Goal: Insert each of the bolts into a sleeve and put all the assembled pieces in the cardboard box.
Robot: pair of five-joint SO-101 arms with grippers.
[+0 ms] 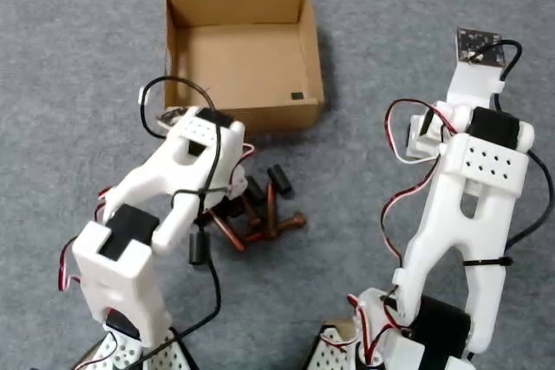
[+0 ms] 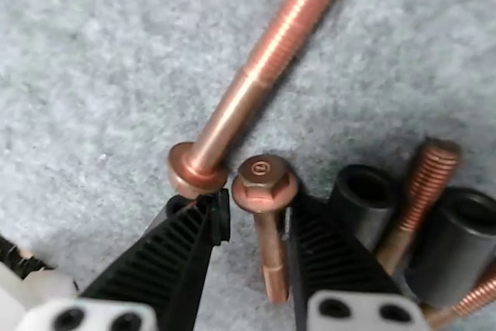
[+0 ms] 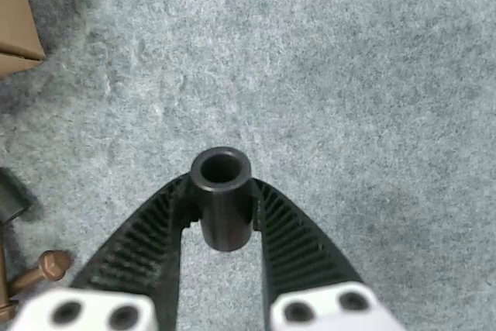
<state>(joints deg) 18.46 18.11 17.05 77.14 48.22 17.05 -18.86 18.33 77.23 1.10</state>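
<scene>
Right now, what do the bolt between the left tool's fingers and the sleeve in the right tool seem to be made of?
The bolt looks like metal with a copper-coloured, softly shiny finish on its hex head; plated steel or solid copper, I cannot tell. The sleeve looks like metal or hard plastic, matte black, with a smooth wall and dull sheen.

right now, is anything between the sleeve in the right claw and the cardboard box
Nothing visible: bare table lies between the sleeve in the right claw and the cardboard box; the bolts lie aside.
</scene>
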